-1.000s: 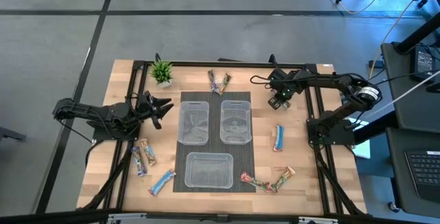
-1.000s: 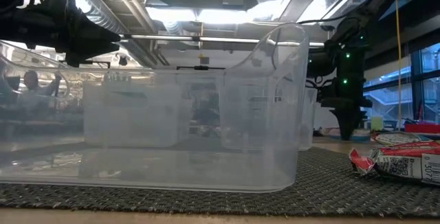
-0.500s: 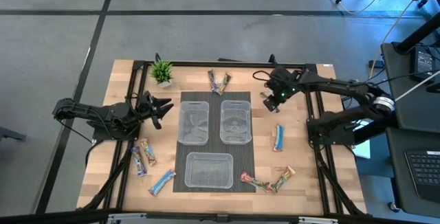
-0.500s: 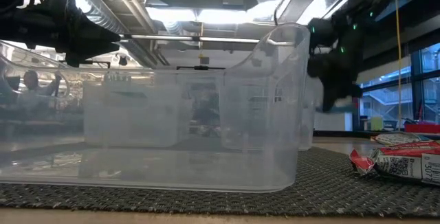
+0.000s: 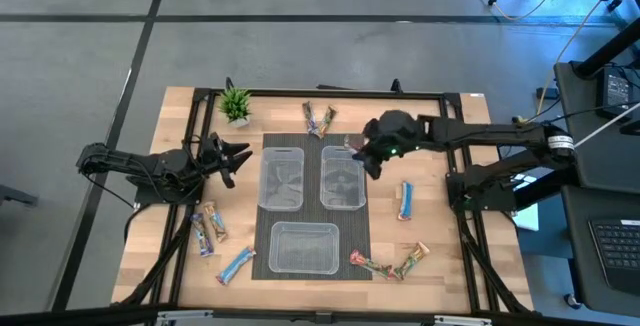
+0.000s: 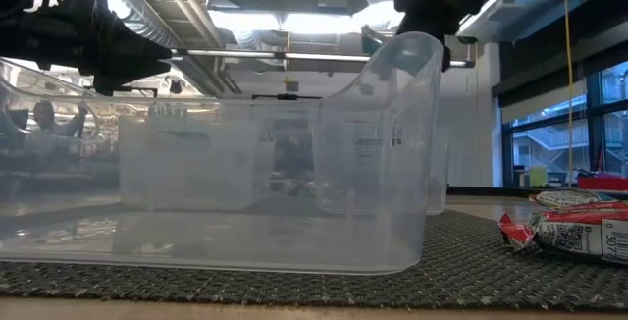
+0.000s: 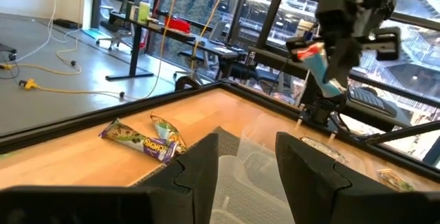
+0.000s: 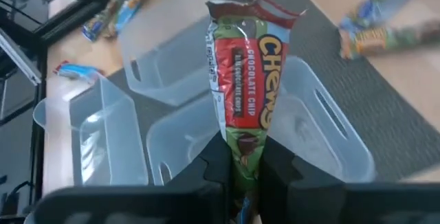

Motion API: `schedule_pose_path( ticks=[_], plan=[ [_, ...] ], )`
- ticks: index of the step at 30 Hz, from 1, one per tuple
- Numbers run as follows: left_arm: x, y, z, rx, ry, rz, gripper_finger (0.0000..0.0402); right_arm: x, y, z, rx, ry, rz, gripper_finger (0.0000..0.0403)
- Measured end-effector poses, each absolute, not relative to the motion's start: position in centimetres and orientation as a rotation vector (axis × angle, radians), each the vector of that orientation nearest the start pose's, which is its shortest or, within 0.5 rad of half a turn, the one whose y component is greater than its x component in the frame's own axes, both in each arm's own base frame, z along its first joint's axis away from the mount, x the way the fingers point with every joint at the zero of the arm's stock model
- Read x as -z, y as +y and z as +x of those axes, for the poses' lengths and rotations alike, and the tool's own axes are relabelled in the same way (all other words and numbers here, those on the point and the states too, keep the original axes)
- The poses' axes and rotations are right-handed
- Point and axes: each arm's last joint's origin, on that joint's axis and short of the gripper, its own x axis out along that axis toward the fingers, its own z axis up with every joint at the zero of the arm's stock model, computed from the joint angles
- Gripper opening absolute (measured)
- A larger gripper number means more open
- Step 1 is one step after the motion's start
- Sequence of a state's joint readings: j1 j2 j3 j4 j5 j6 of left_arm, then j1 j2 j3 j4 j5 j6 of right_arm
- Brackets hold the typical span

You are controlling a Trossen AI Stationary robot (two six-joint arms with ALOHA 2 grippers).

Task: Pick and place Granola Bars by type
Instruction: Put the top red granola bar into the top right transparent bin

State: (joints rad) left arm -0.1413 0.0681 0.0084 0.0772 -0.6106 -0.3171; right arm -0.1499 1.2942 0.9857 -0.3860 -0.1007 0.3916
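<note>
On the left side of the table my left gripper (image 5: 232, 156) waits with its fingers spread and nothing between them, pointing toward the bins. Near it, at the left near part of the table, three Granola Bars lie on the wood: two close together (image 5: 207, 228) and a blue-white one (image 5: 236, 264) a little nearer.

Going to the right, I see three clear bins on a dark mat (image 5: 262, 262): the left far bin (image 5: 281, 178), the right far bin (image 5: 343, 178) and the near bin (image 5: 304, 247). All three look empty to me. Two more bars (image 5: 319, 118) lie at the far edge, just behind the bins.

Over the right far bin's far right corner hangs my right gripper (image 5: 362, 152). Its fingers pinch the lower end of a red chocolate chip bar (image 8: 240, 86), which stands upright above the bins in the right wrist view. So I judge that the step in hand is the carrying of this first bar to its bin, with the sorting hardly begun.

Next, I think I must bring the gripper more over the middle of the chosen bin, lower it a little, and only then release, so the bar does not fall on the rim.

Further right, a blue-white bar (image 5: 405, 200) lies on the wood, and two bars (image 5: 390, 263) lie at the mat's near right corner.
</note>
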Motion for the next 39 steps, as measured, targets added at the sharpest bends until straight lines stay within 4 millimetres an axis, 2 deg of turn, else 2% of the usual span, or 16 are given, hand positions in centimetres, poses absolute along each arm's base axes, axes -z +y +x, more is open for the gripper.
schedule_pose_path(
  ticks=[3, 9, 17, 23, 35, 39],
  plan=[
    [-16.8, 0.3, 9.8, -0.462, -0.093, -0.326, 0.0139, -27.1, -2.8, 28.2, 0.164, 0.681, 0.449, 0.0047],
    [-16.8, 0.3, 9.8, -0.463, -0.092, -0.326, 0.0139, -23.9, -2.0, 30.2, 0.221, 0.775, 0.452, 0.0047],
    [-16.8, 0.3, 9.8, -0.462, -0.091, -0.326, 0.0139, -19.8, -2.1, 32.4, 0.254, 0.867, 0.478, 0.0047],
    [-16.8, 0.3, 9.8, -0.462, -0.091, -0.327, 0.0139, -17.5, -2.1, 33.1, 0.280, 0.930, 0.496, 0.0047],
    [-16.8, 0.3, 9.8, -0.462, -0.093, -0.327, 0.0139, -17.0, -2.1, 33.2, 0.268, 0.946, 0.485, 0.0048],
    [-16.8, 0.3, 9.8, -0.462, -0.093, -0.327, 0.0139, -17.0, -2.1, 33.2, 0.261, 0.947, 0.472, 0.0071]
  ],
)
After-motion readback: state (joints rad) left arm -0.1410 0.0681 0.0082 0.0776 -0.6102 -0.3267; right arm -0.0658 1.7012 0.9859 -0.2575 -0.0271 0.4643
